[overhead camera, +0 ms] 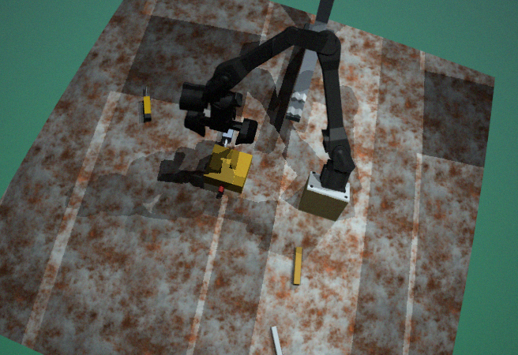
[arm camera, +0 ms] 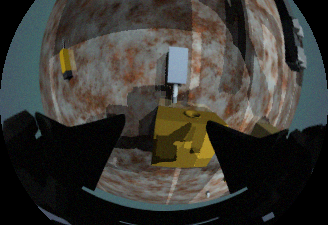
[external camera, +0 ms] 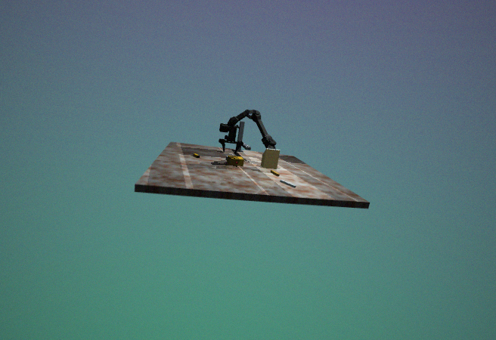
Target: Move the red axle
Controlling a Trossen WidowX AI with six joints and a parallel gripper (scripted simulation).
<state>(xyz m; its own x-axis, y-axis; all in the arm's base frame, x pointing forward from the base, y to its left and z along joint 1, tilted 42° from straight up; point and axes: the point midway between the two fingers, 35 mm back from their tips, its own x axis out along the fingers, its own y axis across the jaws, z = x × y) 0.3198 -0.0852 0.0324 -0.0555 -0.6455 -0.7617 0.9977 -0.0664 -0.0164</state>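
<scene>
Your gripper has open air between its spread fingers. The yellow block lies below you; the upright post stands behind your forearm, with the V-notched bracket at its foot.

Robot test bench, prob. lab, w/ bolted arm.
</scene>
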